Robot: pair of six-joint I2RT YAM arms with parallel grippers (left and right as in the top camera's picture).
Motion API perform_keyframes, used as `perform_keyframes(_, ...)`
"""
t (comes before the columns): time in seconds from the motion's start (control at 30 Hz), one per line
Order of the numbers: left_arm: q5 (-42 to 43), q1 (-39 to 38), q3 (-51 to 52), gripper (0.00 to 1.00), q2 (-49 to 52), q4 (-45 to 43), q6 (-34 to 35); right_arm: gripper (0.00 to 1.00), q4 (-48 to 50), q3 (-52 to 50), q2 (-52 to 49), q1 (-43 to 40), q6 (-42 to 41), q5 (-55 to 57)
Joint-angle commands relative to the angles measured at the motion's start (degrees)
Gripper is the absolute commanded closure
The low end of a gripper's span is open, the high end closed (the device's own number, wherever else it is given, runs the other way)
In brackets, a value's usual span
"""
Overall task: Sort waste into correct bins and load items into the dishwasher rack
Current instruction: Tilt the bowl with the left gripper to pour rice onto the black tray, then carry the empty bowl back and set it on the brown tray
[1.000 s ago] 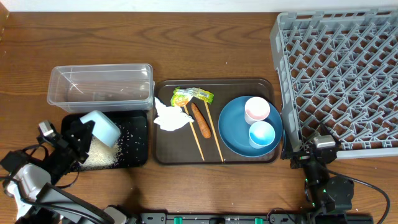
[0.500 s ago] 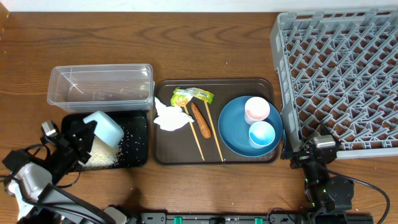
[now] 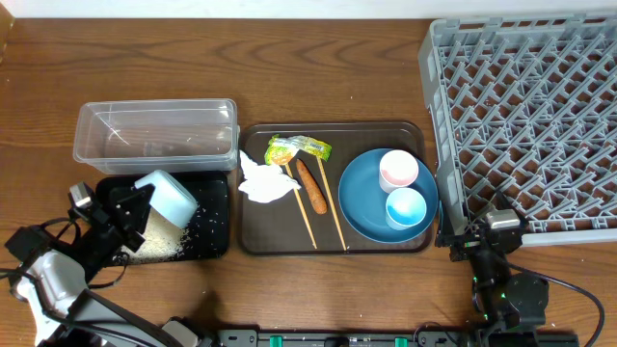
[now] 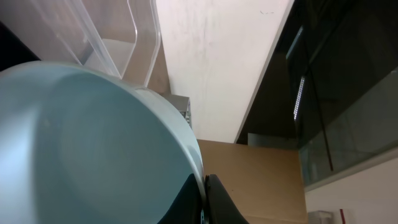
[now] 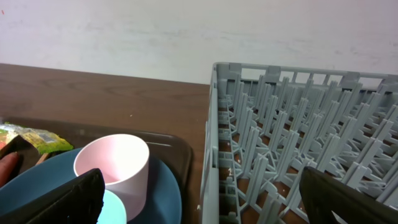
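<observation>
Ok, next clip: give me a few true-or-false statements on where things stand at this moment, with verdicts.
The left gripper holds the pale blue bowl tilted over the black tray. True.
The chopsticks are in the dishwasher rack. False: they lie on the brown tray, outside the dishwasher rack.
The pink cup and the light blue cup stand on the blue plate. True.
The rice lies on the brown tray. False: it is in the black tray.
The right gripper is shut on the pink cup. False: it is open, holding nothing.
</observation>
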State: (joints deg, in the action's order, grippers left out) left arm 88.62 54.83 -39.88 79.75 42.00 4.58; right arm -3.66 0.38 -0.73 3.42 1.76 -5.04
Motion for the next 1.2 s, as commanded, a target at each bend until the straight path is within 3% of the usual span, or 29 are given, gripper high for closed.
perform_keyframes(0.0, 1.6, -0.4, -0.4, 0.94, -0.9, 1.6, 0.2, 0.01, -0.2, -0.1, 0.2, 0.6, 0.5, 0.3)
perform_keyframes(0.07, 1.4, -0.4, -0.4, 0.94, -1.1, -1.2, -1.0, 0.01, -0.2, -0.1, 0.2, 0.6, 0.5, 0.3)
perform_keyframes(0.13, 1.5, -0.4, -0.4, 0.94, -0.8, -6.7, 3.5, 0.01, -0.2, -0.1, 0.2, 0.6, 0.5, 0.3)
perform_keyframes(0.17, 1.5, -0.6, -0.4, 0.94, -0.8, -6.0, 6.8, 0.01, -0.2, -0.1, 0.2, 0.6, 0.5, 0.3)
perform_keyframes(0.37, 1.5, -4.0, -0.4, 0.94, -2.9, 1.2, 7.5, 0.01, -0.2, -0.1, 0.2, 0.6, 0.5, 0.3)
perform_keyframes(0.43, 1.2, -4.9, -0.4, 0.94, -3.5, -2.6, 6.3, 0.01, -0.2, -0.1, 0.2, 0.6, 0.5, 0.3)
perform_keyframes(0.5, 0.4, -5.2, -0.4, 0.94, -3.2, -8.4, 10.3, 0.01, -0.2, -0.1, 0.2, 0.6, 0.5, 0.3)
perform_keyframes(0.57, 1.5, -5.3, -0.4, 0.94, -3.3, -4.8, 13.8, 0.01, -0.2, -0.1, 0.2, 0.6, 0.5, 0.3)
perform_keyframes(0.67, 1.5, -5.3, -0.4, 0.94, -3.9, -10.2, 11.6, 0.01, -0.2, -0.1, 0.2, 0.6, 0.5, 0.3)
perform_keyframes(0.73, 1.5, -5.6, -0.4, 0.94, -4.0, -6.1, 13.2, 0.01, -0.2, -0.1, 0.2, 0.6, 0.5, 0.3)
perform_keyframes(0.8, -0.1, -5.6, -0.4, 0.94, -3.8, -11.3, 11.8, 0.01, -0.2, -0.1, 0.2, 0.6, 0.5, 0.3)
perform_keyframes(0.97, 1.5, -5.6, -0.4, 0.94, -3.9, -12.1, 13.5, 0.01, -0.2, -0.1, 0.2, 0.6, 0.5, 0.3)
perform_keyframes(1.17, -2.3, -5.7, -1.0, 0.94, -4.5, -18.4, 18.0, 0.01, -0.2, -0.1, 0.2, 0.6, 0.5, 0.3)
